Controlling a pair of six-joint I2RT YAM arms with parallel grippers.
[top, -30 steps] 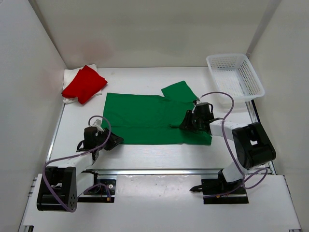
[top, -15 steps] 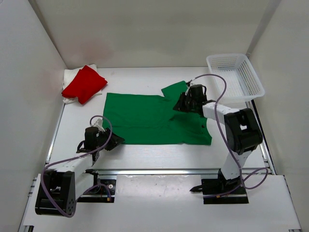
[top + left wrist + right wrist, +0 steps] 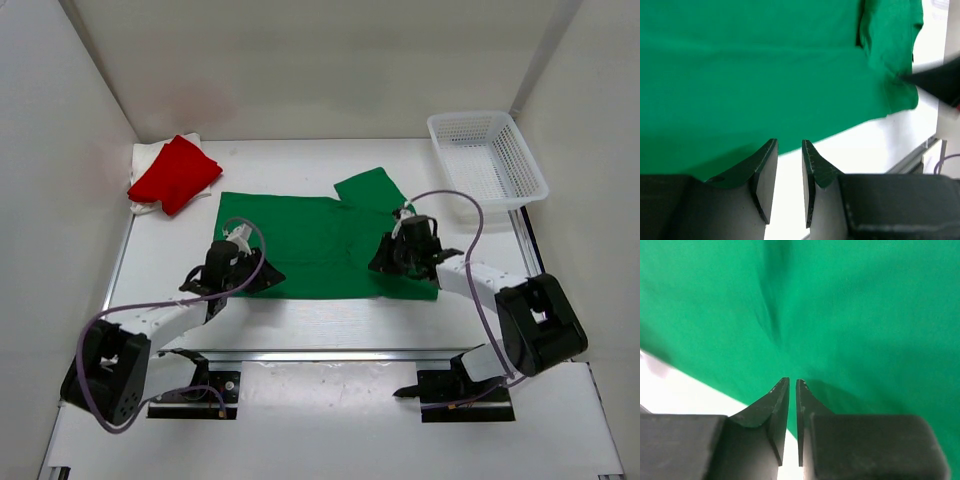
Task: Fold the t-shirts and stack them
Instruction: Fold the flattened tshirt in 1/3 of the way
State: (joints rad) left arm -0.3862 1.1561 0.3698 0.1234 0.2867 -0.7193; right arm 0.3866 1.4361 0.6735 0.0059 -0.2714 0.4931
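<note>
Now both arms meet the green t-shirt (image 3: 310, 245), spread flat on the bench (image 3: 330, 315).
The left gripper (image 3: 272, 276) has risen from the near-left corner and moved a little right over the shirt, jaws parted and empty; the right gripper (image 3: 376, 264) has returned from the sleeve to the near-right part, jaws almost closed, whether nipping cloth I cannot tell. A two-handed fold looks about to start.

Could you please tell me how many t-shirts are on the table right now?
3. A green shirt lies spread at the centre. A folded red shirt sits at the far left corner, on top of a white shirt that is mostly covered. No others show.
</note>
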